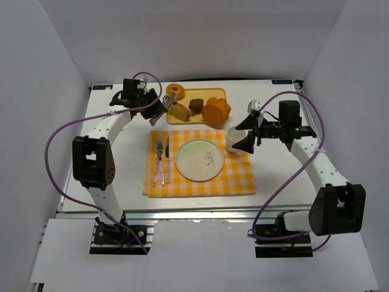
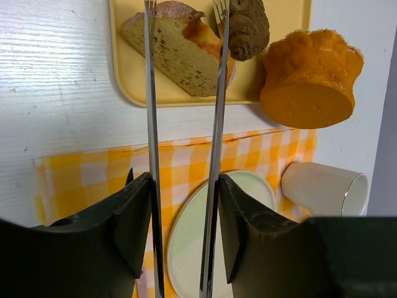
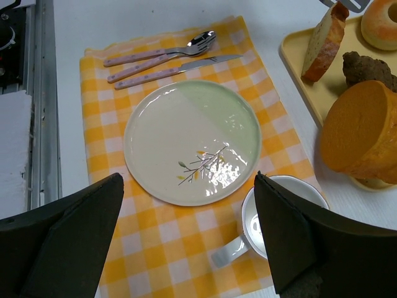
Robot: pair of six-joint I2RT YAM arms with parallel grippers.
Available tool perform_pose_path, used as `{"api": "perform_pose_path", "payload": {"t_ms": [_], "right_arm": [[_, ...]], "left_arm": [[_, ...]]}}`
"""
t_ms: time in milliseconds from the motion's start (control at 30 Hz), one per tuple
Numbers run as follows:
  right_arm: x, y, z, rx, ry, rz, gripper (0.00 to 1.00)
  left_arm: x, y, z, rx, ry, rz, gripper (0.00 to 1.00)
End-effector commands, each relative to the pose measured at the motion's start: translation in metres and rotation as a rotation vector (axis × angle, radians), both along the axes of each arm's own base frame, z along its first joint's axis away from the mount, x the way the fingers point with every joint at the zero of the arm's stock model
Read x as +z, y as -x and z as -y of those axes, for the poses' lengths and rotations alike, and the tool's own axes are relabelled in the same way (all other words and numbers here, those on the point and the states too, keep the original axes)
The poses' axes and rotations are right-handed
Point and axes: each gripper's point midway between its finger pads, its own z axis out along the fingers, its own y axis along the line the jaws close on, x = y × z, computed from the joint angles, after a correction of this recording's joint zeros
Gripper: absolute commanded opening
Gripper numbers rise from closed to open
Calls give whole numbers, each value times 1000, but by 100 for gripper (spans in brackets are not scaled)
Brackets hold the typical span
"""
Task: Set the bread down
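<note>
The bread slice (image 1: 179, 111) lies at the near left of the yellow tray (image 1: 200, 94). My left gripper (image 1: 152, 103) is shut on metal tongs (image 1: 167, 102). In the left wrist view my left gripper (image 2: 184, 205) presses the two tong arms (image 2: 151, 124), and their tips are apart above the bread slice (image 2: 183, 59). The tips do not pinch it. The pale plate (image 1: 199, 160) sits empty on the checked cloth. My right gripper (image 1: 248, 135) is open and empty; in the right wrist view it (image 3: 189, 230) hovers over the plate (image 3: 192, 139) and the white mug (image 3: 291, 183).
The tray also holds a ring donut (image 1: 176, 91), a brown bun (image 1: 196, 104) and a large orange cake (image 1: 216, 111) overhanging its near right edge. A fork, spoon and knife (image 1: 161, 161) lie left of the plate. The mug (image 1: 234, 139) stands at the cloth's far right corner.
</note>
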Motion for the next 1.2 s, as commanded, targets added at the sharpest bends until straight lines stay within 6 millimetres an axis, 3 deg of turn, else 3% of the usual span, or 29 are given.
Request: {"api": "perform_pose_path", "payload": {"t_ms": [0,167,600,733,867,933,1133,1167], "right_arm": [[13,2,-1,17,-31,34,89],[12,2,-1,17,-30,32,89],[14,1,-2,21,-38,32,89],[14,1,-2,20,-37,32,89],[16,1,-2,21,-38,35,90],[16,1,-1,20,-37,35,89],[18,0,-1,19,-38,38,89],[18,0,-1,19,-38,38,89]], "left_arm": [[21,-3,3,-29,-11,56,55],[10,2,-4,-47,-77,31,54],[5,4,-12,-65,-168,41,49],[4,2,-10,-73,-169,44,40],[8,0,-7,-81,-159,54,22],[10,-1,-7,-80,-158,60,19],[36,-2,-3,-70,-119,113,2],[50,-1,-3,-64,-108,148,1]]}}
